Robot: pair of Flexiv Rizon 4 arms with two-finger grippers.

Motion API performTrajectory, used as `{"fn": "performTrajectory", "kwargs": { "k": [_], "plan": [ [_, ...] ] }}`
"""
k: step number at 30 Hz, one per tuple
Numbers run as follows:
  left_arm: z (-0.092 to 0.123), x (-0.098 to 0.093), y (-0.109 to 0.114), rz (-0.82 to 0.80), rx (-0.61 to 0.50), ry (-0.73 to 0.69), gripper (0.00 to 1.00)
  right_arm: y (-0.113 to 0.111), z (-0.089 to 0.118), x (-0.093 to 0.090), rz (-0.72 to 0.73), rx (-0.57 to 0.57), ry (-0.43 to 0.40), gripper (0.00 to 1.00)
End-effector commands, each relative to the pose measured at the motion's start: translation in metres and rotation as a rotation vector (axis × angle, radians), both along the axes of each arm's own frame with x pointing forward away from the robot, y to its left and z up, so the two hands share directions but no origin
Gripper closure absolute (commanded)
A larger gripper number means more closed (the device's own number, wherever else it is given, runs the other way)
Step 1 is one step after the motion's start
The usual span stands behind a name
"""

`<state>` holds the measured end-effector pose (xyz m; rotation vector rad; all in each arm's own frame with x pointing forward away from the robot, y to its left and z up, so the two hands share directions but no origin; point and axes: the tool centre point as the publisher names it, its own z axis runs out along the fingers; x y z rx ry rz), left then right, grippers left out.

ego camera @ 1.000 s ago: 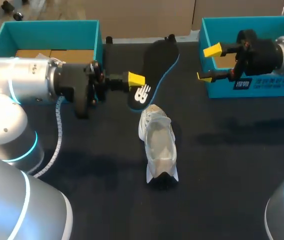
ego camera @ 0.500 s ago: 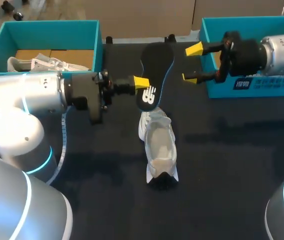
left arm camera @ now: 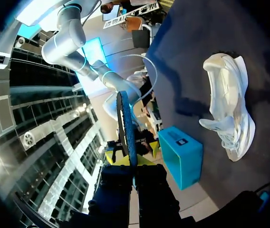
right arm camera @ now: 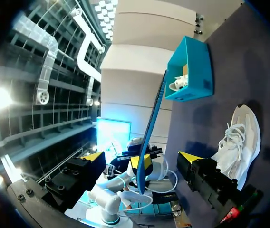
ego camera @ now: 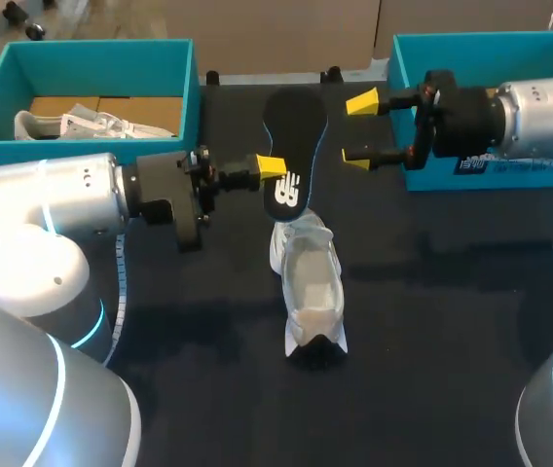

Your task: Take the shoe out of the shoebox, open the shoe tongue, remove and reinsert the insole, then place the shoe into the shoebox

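My left gripper (ego camera: 271, 168) is shut on the heel end of a black insole (ego camera: 292, 146) and holds it flat above the table, its toe pointing to the far side. In the left wrist view the insole (left arm camera: 125, 123) shows edge-on, pinched in the gripper (left arm camera: 128, 159). The white shoe (ego camera: 308, 282) lies on the black table just below, nearer the front; it also shows as the shoe (left arm camera: 230, 109) and the shoe (right arm camera: 239, 135). My right gripper (ego camera: 357, 129) is open just right of the insole and apart from it. From my right gripper (right arm camera: 139, 159) the insole (right arm camera: 151, 123) is straight ahead.
A teal shoebox (ego camera: 408, 58) stands at the back right behind my right arm. Another teal box (ego camera: 184, 83) at the back left holds a second white shoe (ego camera: 87, 124). The left arm's thick body lies low over the table's left half.
My right gripper has moved left from the right shoebox to just beside the insole. My left gripper has shifted slightly right, and the insole has swung from slanting right to pointing straight to the far side.
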<state>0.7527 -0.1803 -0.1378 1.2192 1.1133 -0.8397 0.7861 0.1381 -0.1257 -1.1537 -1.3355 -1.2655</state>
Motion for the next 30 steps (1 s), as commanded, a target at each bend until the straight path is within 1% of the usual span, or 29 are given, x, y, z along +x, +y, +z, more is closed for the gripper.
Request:
{"fn": "performTrajectory", "kwargs": {
  "k": [1, 15, 21, 26, 28, 30],
  "plan": [
    [-0.007, 0.003, 0.000, 0.012, 0.007, 0.004, 1.00, 0.009, -0.006, 0.008, 0.014, 0.005, 0.010, 0.00],
    [-0.015, 0.014, 0.003, 0.038, -0.005, -0.014, 1.00, 0.025, -0.027, 0.025, 0.009, 0.020, 0.062, 0.00],
    [-0.019, 0.016, 0.001, 0.041, 0.003, -0.024, 1.00, 0.032, -0.028, 0.026, 0.007, 0.029, 0.064, 0.00],
    [-0.021, 0.017, -0.001, 0.033, 0.004, -0.020, 1.00, 0.038, -0.027, 0.024, 0.001, 0.011, 0.064, 0.00],
    [-0.021, 0.017, -0.001, 0.033, 0.004, -0.020, 1.00, 0.040, -0.027, 0.024, 0.000, -0.002, 0.065, 0.01],
    [-0.021, 0.017, -0.001, 0.033, 0.004, -0.020, 1.00, 0.042, -0.027, 0.024, -0.001, -0.013, 0.066, 0.06]
  ]
}}
